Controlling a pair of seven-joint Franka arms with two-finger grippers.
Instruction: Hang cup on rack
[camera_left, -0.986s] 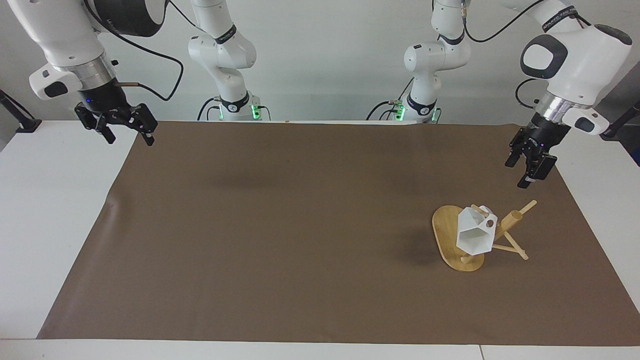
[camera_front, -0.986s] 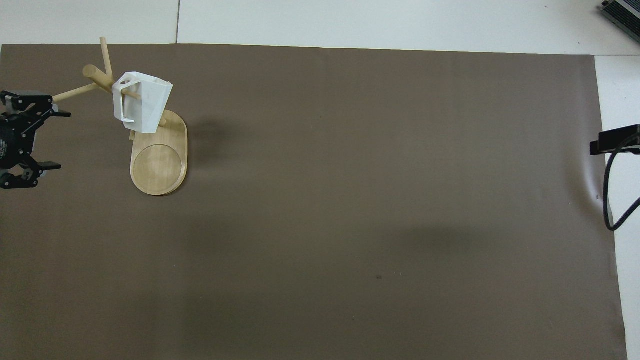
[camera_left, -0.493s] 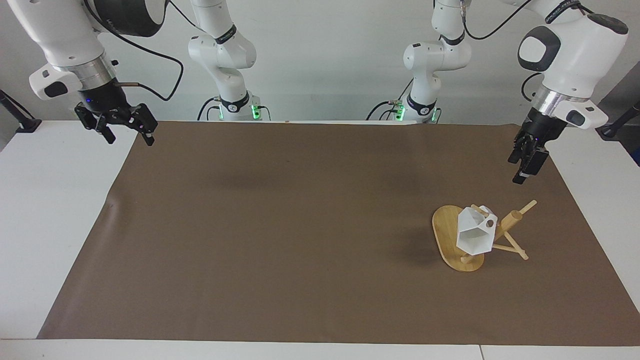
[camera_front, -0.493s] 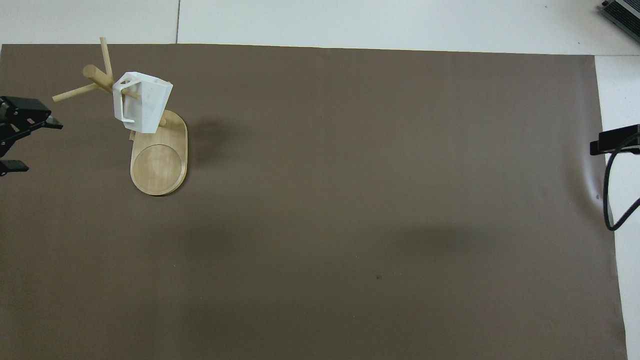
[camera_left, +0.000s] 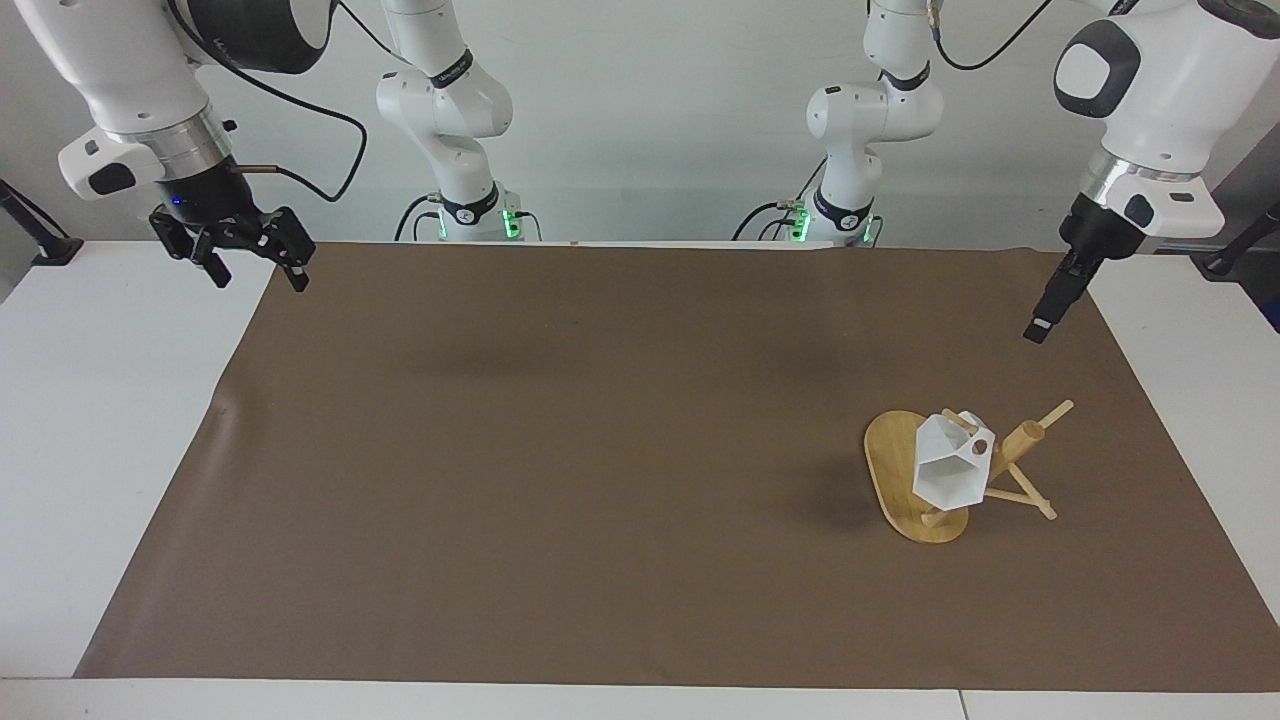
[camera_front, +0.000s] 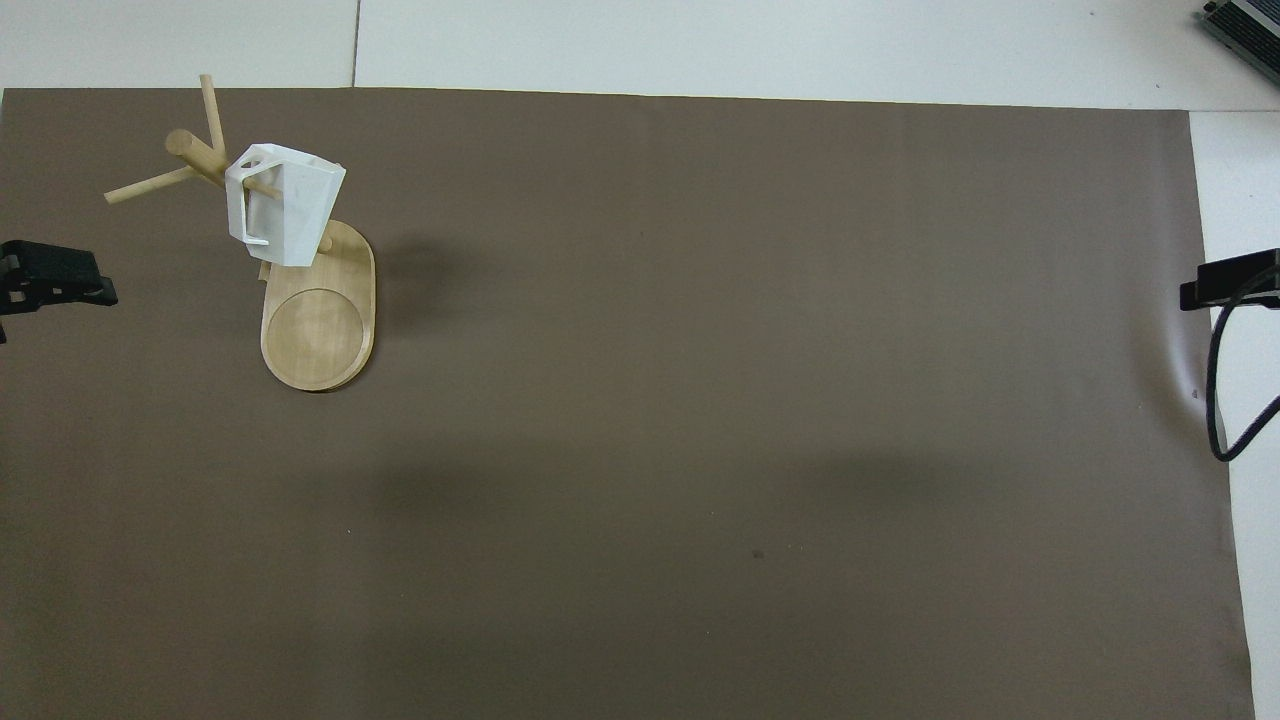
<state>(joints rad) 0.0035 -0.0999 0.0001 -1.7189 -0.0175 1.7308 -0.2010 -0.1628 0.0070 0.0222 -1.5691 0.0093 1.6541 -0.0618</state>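
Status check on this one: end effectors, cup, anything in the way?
Left end effector empty, over the mat near the rack. Right end effector open, waiting at its end. Cup hanging on a peg by its handle. Nothing in the way.

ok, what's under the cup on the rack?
The cup hangs by its handle on a peg of the rack, clear of the oval base. Directly below it sit the post's foot and a lower peg; the cup hides part of both. The oval base also shows there.
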